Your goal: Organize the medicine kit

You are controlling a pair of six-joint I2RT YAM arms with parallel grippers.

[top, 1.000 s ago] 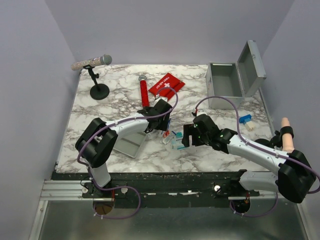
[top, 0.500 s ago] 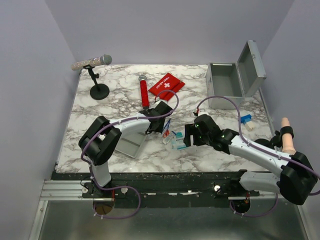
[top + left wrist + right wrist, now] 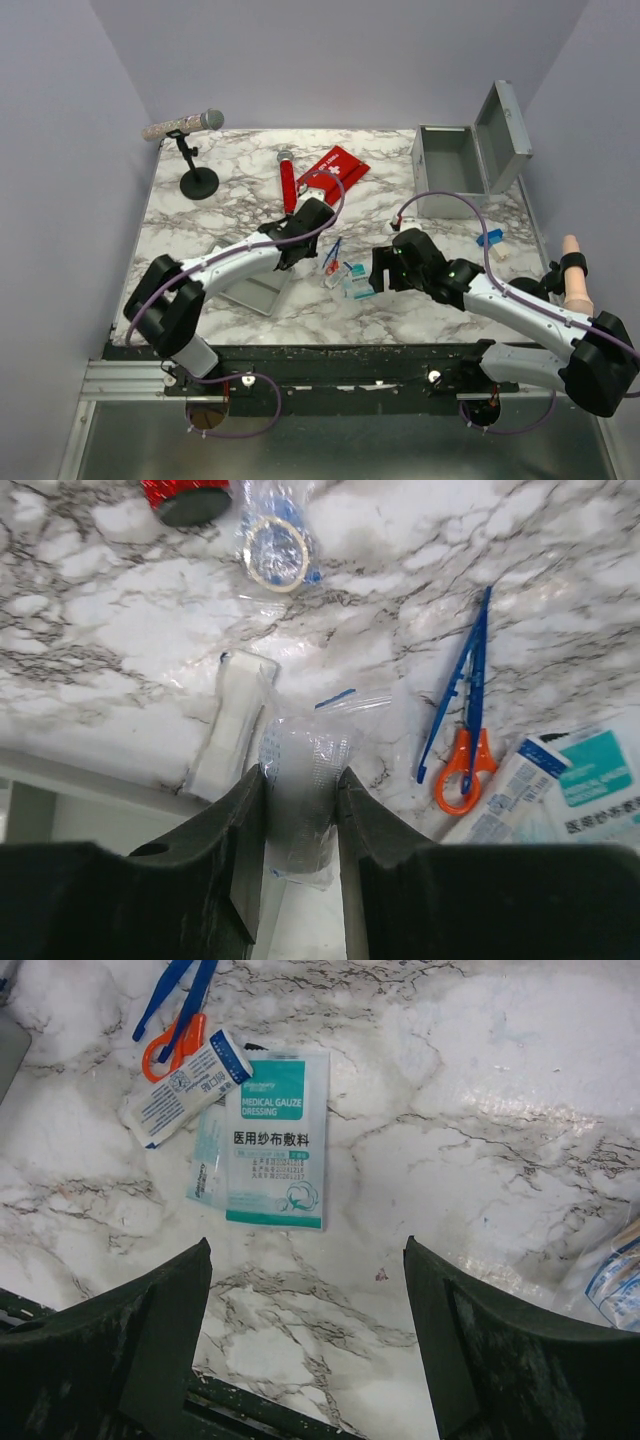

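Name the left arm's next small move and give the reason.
Probably a short carry over to the grey tray. The left gripper appears closed on both sides of the wrapped gauze roll, which is held up above the marble table close beside a white packet. That height should clear that packet as the roll is carried toward the grey tray.

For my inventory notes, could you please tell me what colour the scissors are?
The scissors have orange loops, clearest in the left wrist view.
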